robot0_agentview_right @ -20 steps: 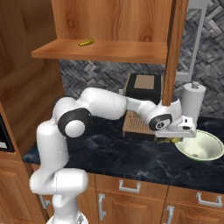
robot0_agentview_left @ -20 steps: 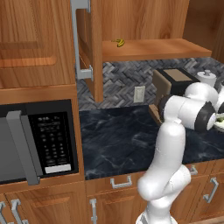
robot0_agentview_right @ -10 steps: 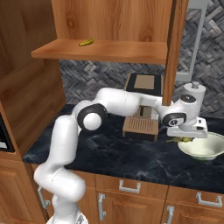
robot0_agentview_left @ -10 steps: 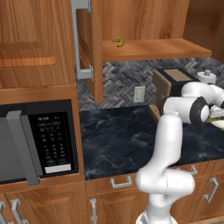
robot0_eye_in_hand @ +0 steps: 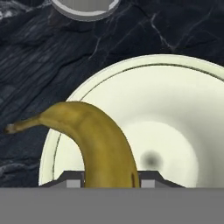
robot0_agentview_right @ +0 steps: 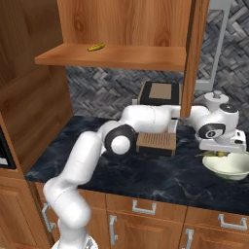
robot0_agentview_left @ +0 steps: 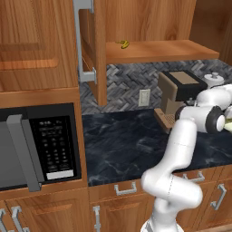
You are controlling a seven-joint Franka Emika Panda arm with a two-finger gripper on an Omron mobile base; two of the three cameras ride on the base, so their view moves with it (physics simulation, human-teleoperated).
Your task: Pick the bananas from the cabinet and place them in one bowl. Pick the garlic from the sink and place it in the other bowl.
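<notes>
Over the black counter [robot0_agentview_right: 146, 170], at 3 o'clock in the right base view, a cream bowl [robot0_agentview_right: 227, 167] is seen beneath the gripper [robot0_agentview_right: 220, 153]. Jaws are closed narrowly on one banana [robot0_eye_in_hand: 98, 142]. Another banana [robot0_agentview_right: 96, 47] lies on the cabinet shelf [robot0_agentview_right: 116, 56], at 11 o'clock.

arm outstretched, gripper [robot0_agentview_right: 220, 153] clamped, pointing down

A kitchen: wooden cabinets [robot0_agentview_left: 41, 50], microwave [robot0_agentview_left: 38, 147], dark marble counter [robot0_agentview_left: 122, 145].
</notes>
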